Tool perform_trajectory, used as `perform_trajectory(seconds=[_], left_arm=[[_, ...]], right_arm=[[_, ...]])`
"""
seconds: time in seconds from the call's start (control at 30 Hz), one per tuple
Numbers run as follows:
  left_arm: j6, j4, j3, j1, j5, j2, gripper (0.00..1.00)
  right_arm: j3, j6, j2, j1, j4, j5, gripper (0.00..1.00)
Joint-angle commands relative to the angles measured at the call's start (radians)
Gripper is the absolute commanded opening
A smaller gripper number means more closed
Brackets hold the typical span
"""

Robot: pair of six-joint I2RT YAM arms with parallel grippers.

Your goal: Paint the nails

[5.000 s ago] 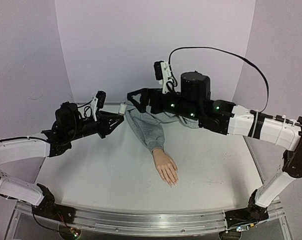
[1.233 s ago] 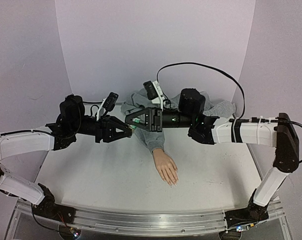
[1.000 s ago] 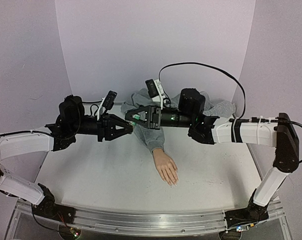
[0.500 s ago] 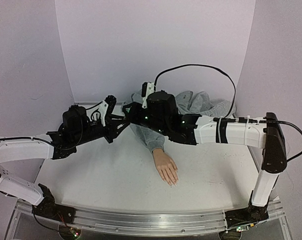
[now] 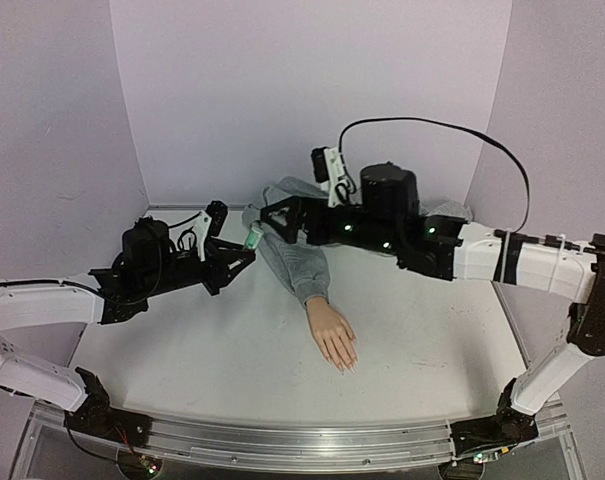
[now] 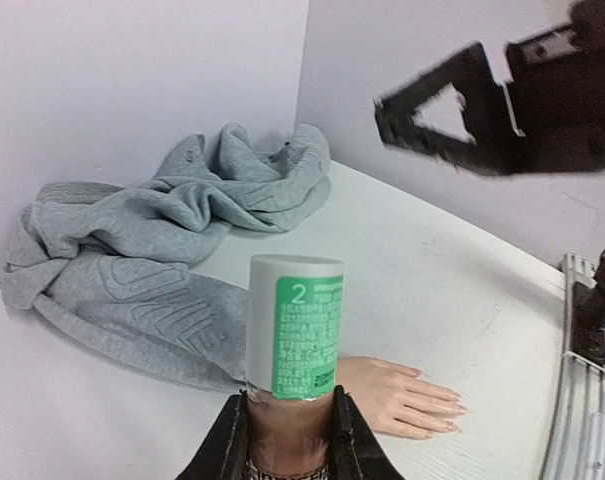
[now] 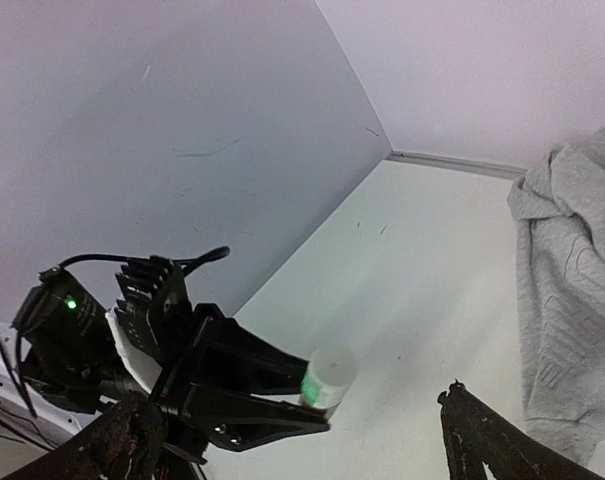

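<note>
My left gripper (image 5: 246, 246) is shut on the brownish lower part of a small whitish bottle (image 5: 253, 238) with a green label and holds it above the table, cap on. The bottle stands upright in the left wrist view (image 6: 294, 330) between my fingers (image 6: 222, 445). My right gripper (image 5: 270, 214) is open and empty, just right of the bottle and apart from it. The flesh-coloured mannequin hand (image 5: 332, 334) lies flat mid-table, its pale nails (image 5: 345, 367) towards the front. The nails also show in the left wrist view (image 6: 454, 405). The grey sleeve (image 5: 298, 266) runs back from the wrist.
The rest of the grey sweatshirt (image 6: 172, 230) is heaped at the back of the table, partly behind my right arm (image 5: 452, 245). Purple walls close the back and both sides. A metal rail (image 5: 302, 440) runs along the front edge.
My right gripper, which was over the bottle half a second ago, has drawn back to the right and up. My left gripper still holds the capped bottle, a little lower.
</note>
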Motion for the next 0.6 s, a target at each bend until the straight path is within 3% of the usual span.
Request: perform_trajectory(seconds=[0.0,0.1,0.2,0.3,0.43,0.57], left_arm=[[-0.127,0.017,0.086,0.052,0.322,-0.028,0.00],[-0.194,0.055,0.162,0.070,0.682,0.013,0.00],[-0.369,0.234,0.199,0.064,0.891,0.068,0.00],[-0.484,0.402,0.199,0.058,0.934,0.098,0.00],[-0.493,0.421,0.205,0.042,0.934,0.109,0.00],[-0.499,0.429,0.210,0.036,0.941,0.122,0.00]], right_arm=[[-0.060,-0.107,-0.112,-0.101,0.073,-0.336,0.98],[-0.104,-0.129,-0.134,-0.116,0.130,-0.461,0.98],[-0.149,-0.121,-0.147,-0.118,0.243,-0.556,0.95],[-0.187,-0.085,-0.147,-0.118,0.386,-0.679,0.84],[-0.219,-0.030,-0.140,-0.116,0.547,-0.751,0.71],[-0.212,0.002,-0.117,-0.116,0.599,-0.786,0.60]])
